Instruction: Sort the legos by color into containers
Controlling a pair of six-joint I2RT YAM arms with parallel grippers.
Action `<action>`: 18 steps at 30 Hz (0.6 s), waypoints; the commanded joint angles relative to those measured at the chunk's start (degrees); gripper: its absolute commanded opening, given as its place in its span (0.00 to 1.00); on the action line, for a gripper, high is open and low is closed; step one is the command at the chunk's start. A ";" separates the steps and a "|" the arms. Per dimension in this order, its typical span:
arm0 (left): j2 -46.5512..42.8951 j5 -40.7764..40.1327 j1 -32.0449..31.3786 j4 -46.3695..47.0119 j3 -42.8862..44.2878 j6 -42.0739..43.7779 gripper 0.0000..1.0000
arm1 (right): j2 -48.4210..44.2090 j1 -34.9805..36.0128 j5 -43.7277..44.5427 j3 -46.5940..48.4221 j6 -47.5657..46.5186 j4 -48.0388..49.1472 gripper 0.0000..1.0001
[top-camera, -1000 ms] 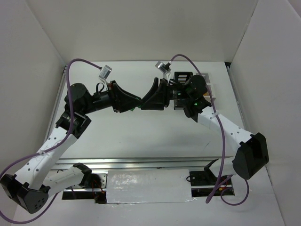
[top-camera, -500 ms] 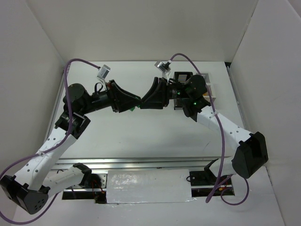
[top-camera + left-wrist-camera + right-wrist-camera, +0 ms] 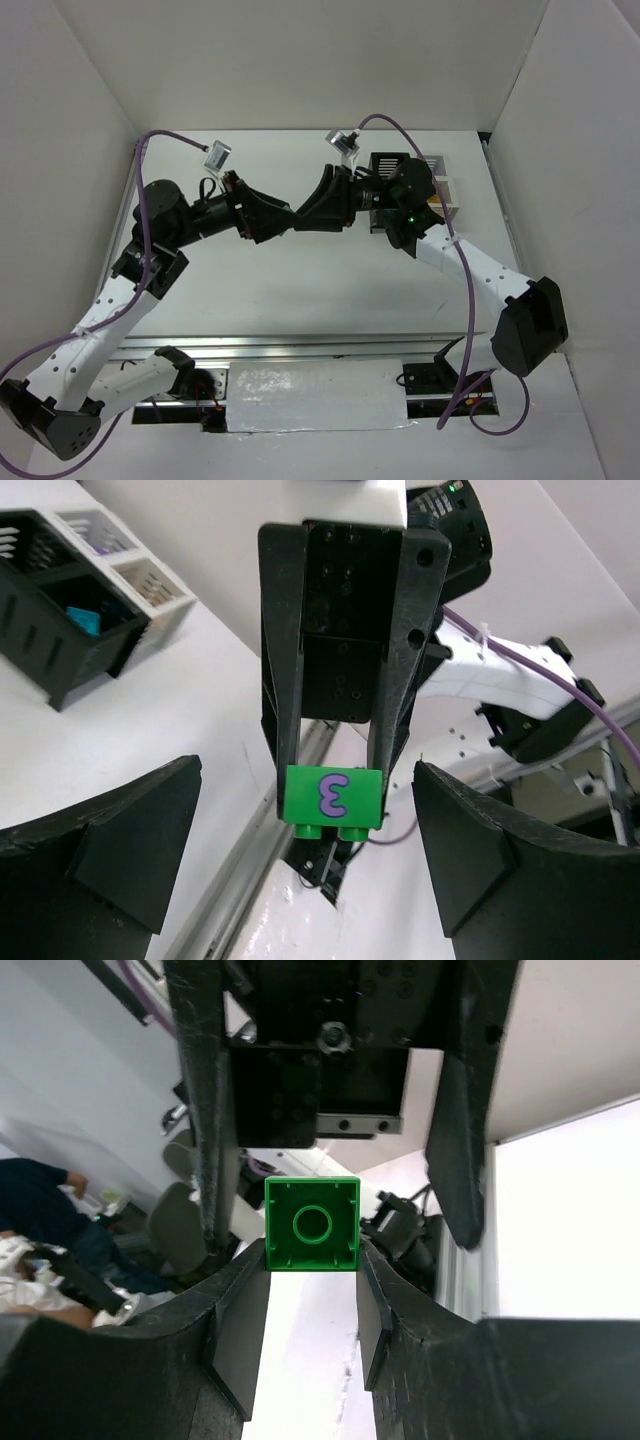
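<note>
While the brick (image 3: 312, 1223) is clamped by the right gripper (image 3: 333, 780) and the left gripper (image 3: 288, 223) is spread open, it should be released low inside a bin (image 3: 50, 652).

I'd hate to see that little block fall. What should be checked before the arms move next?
1. Green block pinched between the right gripper fingers: ok.
2. Left gripper open, clear of the block: ok.
3. Bins upright, tops open: ok.
4. Which bin takes green: cannot tell; one holds a teal piece, another a purple piece.
5. Free path to the bins: cannot tell.
</note>
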 commanded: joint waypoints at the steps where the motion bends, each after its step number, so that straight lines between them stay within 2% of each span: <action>1: -3.29 -6.55 -0.04 -2.08 3.23 3.03 1.00 | 0.15 0.32 2.32 3.46 -7.23 -5.87 0.00; 2: -3.82 -8.41 -0.04 -3.32 4.46 3.47 1.00 | 0.23 0.23 4.85 3.99 -9.97 -13.47 0.00; 3: -4.34 -10.61 0.04 -4.72 5.16 4.35 1.00 | 0.23 -0.55 6.62 4.61 -12.34 -17.11 0.00; 4: -5.66 -15.41 0.04 -8.83 5.87 5.92 1.00 | -0.03 -0.91 8.72 5.48 -17.41 -24.46 0.00; 8: -8.04 -28.89 0.04 -19.04 9.99 10.50 1.00 | -2.57 -4.77 22.68 5.14 -24.75 -35.58 0.00; 10: -8.74 -35.55 -0.04 -24.13 10.88 12.44 0.99 | -3.02 -7.58 25.70 5.40 -27.30 -39.97 0.00; 14: -8.66 -42.61 0.04 -30.47 12.29 14.98 0.99 | -3.63 -12.15 39.29 6.28 -33.09 -48.42 0.00; 15: -8.57 -43.67 0.04 -31.62 12.29 15.34 0.99 | -3.37 -13.12 48.90 7.59 -34.07 -50.35 0.00; 17: -8.48 -46.92 -0.04 -34.43 11.68 16.22 0.99 | -1.28 -13.91 59.67 9.52 -36.61 -56.33 0.00; 18: -8.39 -48.15 0.04 -35.31 11.33 17.35 1.00 | -0.22 -14.27 69.12 11.62 -37.41 -58.00 0.00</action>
